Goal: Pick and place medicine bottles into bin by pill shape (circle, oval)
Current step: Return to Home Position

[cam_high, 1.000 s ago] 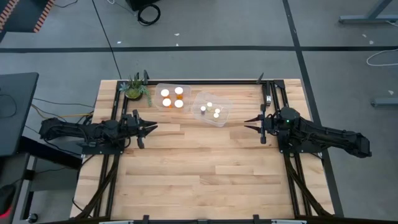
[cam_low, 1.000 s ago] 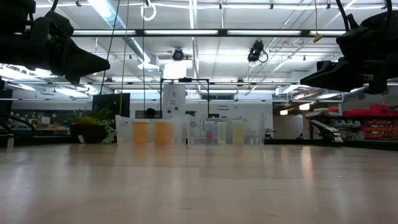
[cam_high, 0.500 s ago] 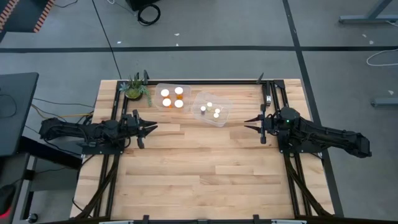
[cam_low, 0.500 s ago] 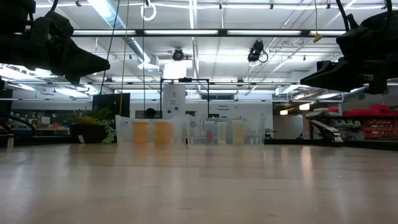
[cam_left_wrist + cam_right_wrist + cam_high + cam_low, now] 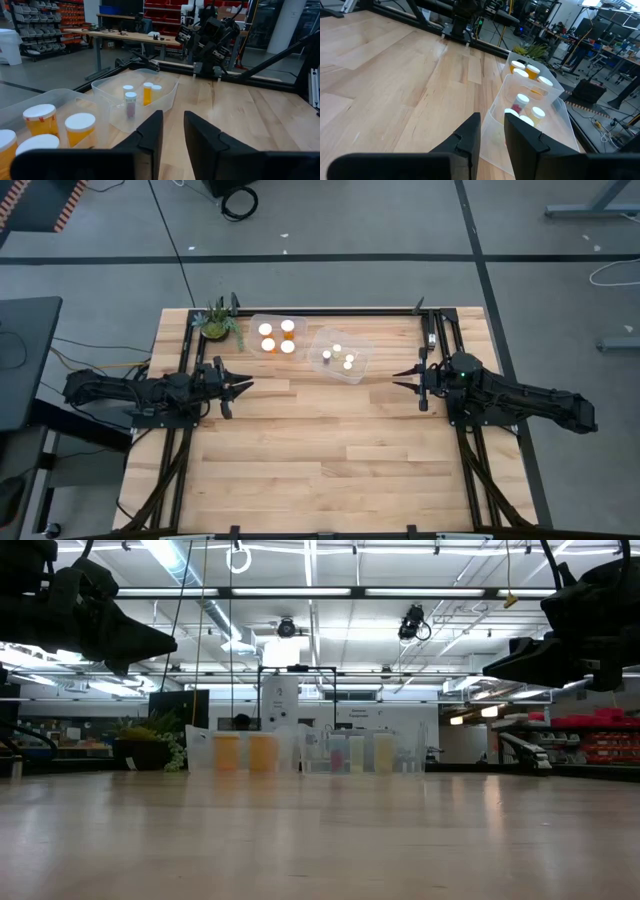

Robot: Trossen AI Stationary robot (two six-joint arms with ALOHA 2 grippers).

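On the wooden table (image 5: 330,460), white-capped orange pill bottles (image 5: 288,327) are held in clear plastic bins (image 5: 345,374). The left gripper (image 5: 246,385) and right gripper (image 5: 396,380) are seen narrowly parted, empty.

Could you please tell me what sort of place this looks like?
Probably a robotics lab or workshop: shelves of red parts bins, a workbench and ceiling strip lights show beyond the wooden table.

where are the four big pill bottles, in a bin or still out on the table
In a bin: the high view shows four big bottles, white caps up, inside the left bin; none on the table.
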